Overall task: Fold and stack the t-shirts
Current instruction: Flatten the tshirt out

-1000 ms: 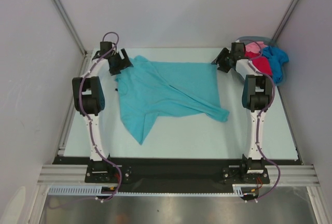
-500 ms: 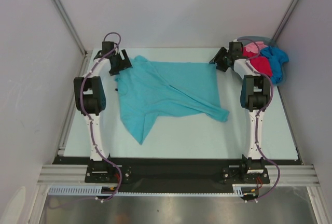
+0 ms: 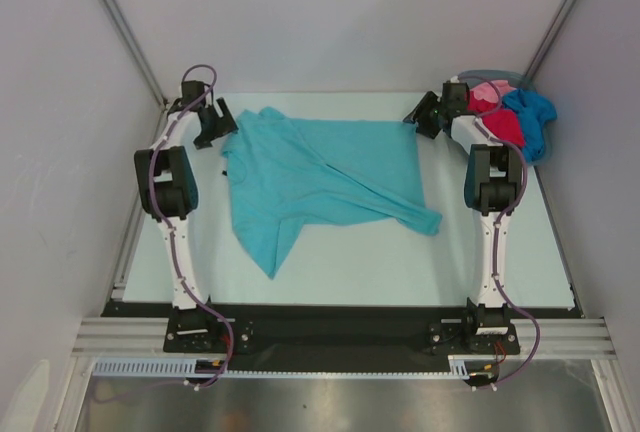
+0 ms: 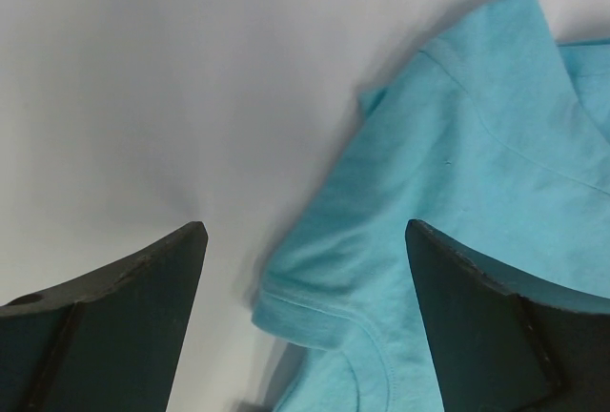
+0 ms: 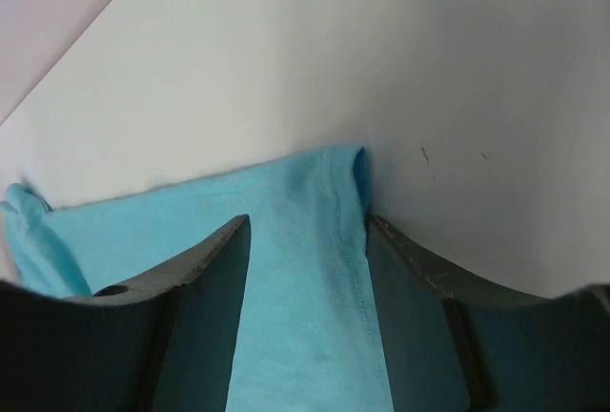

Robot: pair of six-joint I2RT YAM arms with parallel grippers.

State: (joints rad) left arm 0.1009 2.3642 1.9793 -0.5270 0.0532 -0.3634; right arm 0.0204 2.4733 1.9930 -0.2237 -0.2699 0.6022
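A teal t-shirt [image 3: 320, 172] lies spread and creased on the table, one sleeve pointing toward the near edge. My left gripper [image 3: 213, 129] hovers open at the shirt's far-left corner; in the left wrist view the collar and shoulder of the teal shirt [image 4: 457, 164] sit between the wide-apart fingers [image 4: 114, 326] of the left gripper [image 4: 303, 231]. My right gripper [image 3: 417, 117] is at the far-right corner. In the right wrist view the right gripper [image 5: 307, 221] stands open astride the hem corner of the teal shirt [image 5: 295, 269], its right finger [image 5: 419, 317] against the hem edge.
A grey-blue basket [image 3: 497, 77] at the back right holds a red t-shirt [image 3: 505, 124], a pink one [image 3: 490, 92] and a blue one [image 3: 535, 112] hanging over its side. White walls and metal frame posts close in the table at the back and sides.
My left gripper has drawn leftward off the shirt's far-left corner. The right gripper stayed all but still, its jaws about as wide as before. The teal shirt lies as before.
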